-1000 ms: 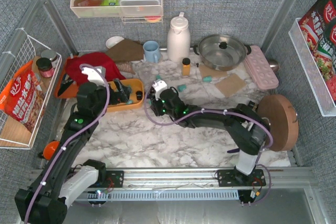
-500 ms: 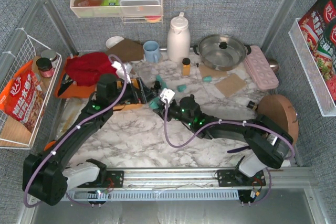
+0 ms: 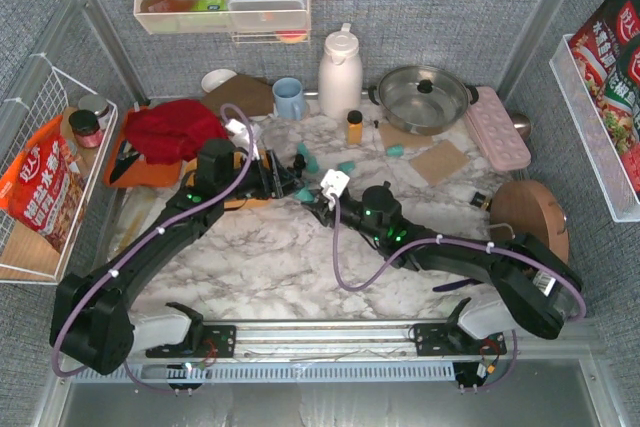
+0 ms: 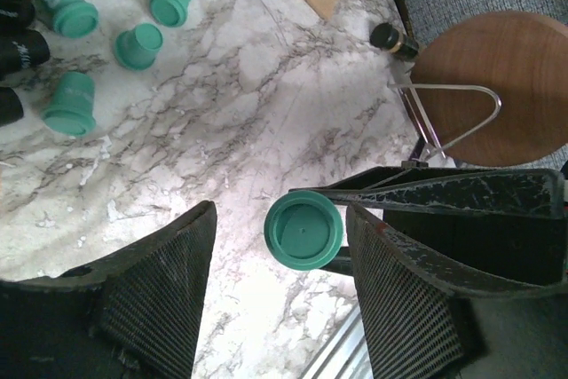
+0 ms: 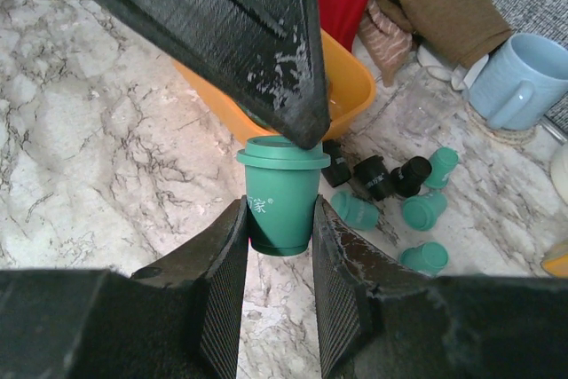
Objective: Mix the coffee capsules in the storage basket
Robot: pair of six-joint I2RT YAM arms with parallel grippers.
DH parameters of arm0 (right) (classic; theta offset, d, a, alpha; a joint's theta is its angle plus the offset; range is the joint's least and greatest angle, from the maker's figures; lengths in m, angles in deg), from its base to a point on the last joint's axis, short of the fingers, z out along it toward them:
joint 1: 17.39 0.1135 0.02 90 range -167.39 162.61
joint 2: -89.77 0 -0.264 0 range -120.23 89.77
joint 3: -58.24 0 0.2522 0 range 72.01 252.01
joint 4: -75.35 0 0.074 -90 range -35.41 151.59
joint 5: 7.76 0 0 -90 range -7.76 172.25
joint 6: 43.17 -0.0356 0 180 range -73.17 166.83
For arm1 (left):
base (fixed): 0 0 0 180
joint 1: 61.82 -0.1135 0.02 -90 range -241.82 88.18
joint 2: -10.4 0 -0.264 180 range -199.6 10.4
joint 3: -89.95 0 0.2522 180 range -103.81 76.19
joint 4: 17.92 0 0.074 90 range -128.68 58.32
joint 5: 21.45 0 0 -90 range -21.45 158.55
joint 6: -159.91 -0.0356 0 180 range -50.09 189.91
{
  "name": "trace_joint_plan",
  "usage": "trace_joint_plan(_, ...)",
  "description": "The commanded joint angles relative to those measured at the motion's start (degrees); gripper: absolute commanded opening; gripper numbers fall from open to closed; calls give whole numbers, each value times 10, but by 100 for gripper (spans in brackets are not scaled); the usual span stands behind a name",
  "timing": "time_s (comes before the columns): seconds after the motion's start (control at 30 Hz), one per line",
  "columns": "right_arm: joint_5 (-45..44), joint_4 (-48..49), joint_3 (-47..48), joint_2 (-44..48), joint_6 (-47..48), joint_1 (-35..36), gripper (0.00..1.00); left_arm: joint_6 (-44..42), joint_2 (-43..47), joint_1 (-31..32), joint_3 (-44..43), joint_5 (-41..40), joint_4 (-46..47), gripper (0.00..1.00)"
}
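Observation:
My right gripper [image 5: 280, 246] is shut on an upright teal coffee capsule [image 5: 280, 193], held well above the marble top. In the left wrist view the same capsule [image 4: 303, 232] shows rim-on between the spread fingers of my open left gripper [image 4: 280, 290], touching neither. The two grippers meet at mid-table, left [image 3: 298, 187] and right [image 3: 318, 201]. The orange storage basket [image 5: 355, 86] lies left of the capsule, mostly hidden under my left arm in the top view [image 3: 240, 201]. Several teal capsules [image 4: 71, 104] and black capsules [image 5: 373, 175] lie loose on the table beside it.
An amber bottle [image 3: 354, 127], a white thermos [image 3: 340, 72], a blue mug [image 3: 288, 97] and a steel pot [image 3: 422, 97] stand at the back. A red cloth [image 3: 170, 132] lies on an orange board [image 3: 135, 172] at the left. A round wooden board [image 3: 530, 232] stands at the right.
My left gripper has moved right, from over the basket to around the capsule in my right gripper. The right gripper has shifted a little right and nearer.

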Motion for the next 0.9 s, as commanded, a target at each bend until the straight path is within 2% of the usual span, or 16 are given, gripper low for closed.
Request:
trace_joint_plan(0.0,2,22,-4,13,11,-5,29,16,-11,3,-5,34,29,69)
trace_joint_plan(0.5,0,29,0,17,12,-8,29,29,-29,10,-6,77,32,64)
trace_joint_plan(0.73,-1,26,4,15,12,-8,29,29,-32,13,-11,82,30,60)
trace_joint_plan(0.87,2,24,6,15,10,-8,30,31,-30,13,-10,78,32,54)
